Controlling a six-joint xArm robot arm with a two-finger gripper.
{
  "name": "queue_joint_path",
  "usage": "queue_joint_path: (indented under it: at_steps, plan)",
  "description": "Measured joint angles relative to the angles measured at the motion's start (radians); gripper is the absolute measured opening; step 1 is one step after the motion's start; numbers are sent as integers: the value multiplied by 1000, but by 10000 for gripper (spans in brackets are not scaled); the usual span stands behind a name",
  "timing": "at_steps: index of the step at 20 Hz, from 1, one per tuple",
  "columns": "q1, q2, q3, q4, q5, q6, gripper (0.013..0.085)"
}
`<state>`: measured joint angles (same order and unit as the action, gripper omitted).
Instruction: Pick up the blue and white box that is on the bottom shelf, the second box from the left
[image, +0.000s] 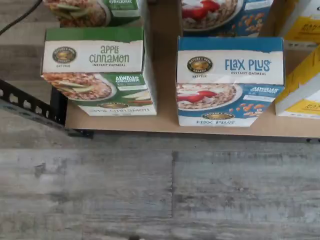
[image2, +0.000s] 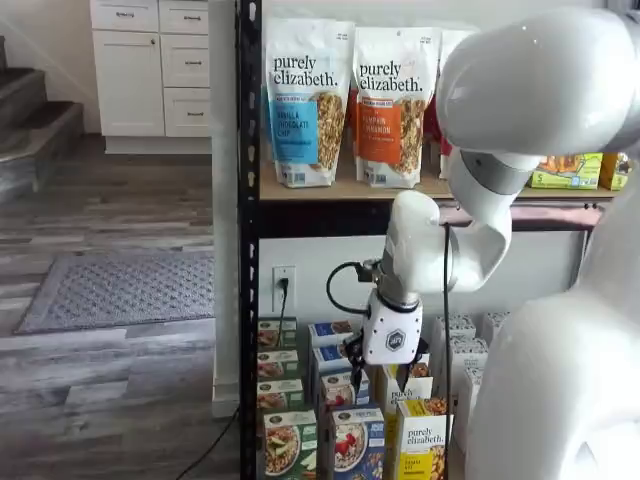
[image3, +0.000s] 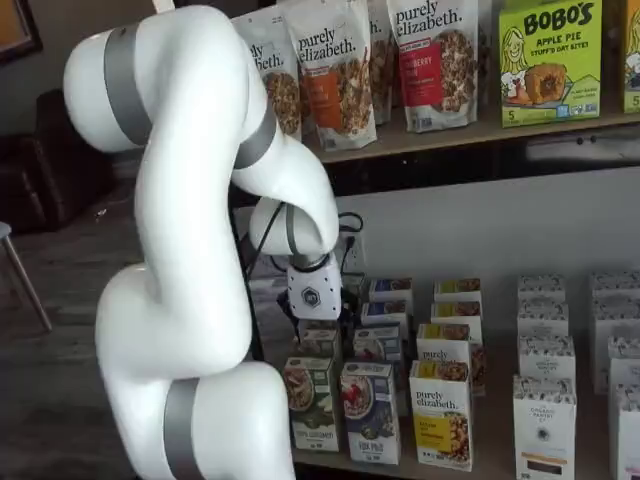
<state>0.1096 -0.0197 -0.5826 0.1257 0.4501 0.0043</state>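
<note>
Arm bent, gripper (image2: 385, 368) hanging above the blue and white box (image2: 357, 443)

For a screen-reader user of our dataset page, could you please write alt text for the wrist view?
Looking down at the front edge of the bottom shelf, a blue and white box labelled Flax Plus instant oatmeal stands beside a green-trimmed Apple Cinnamon box. Yellow boxes sit at the blue box's other side, more cartons stand behind, and grey wood-look flooring lies below. The end effector does not show.

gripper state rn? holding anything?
Gripper: above the bottom-shelf boxes; its fingers are not clearly visible in either shelf view, but the jaws stand wide. Not holding anything; the blue and white box is untouched on the bottom shelf.
</note>
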Motion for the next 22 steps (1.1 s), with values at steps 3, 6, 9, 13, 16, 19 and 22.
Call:
queue_joint_path:
  at_steps: [3, 6, 9, 13, 16, 19, 22]
  plan:
    - [-15, 39, -18, 9, -3, -23, 850]
    - [-26, 81, -31, 29, -34, -55, 850]
    - [-29, 117, -43, 54, -65, -84, 850]
    - [-26, 168, -69, 48, -89, -78, 850]
    - [-19, 210, -90, 42, -112, -67, 850]
    - [-11, 252, -108, 47, -145, -66, 850]
    - [-4, 298, -131, 30, -182, -45, 850]
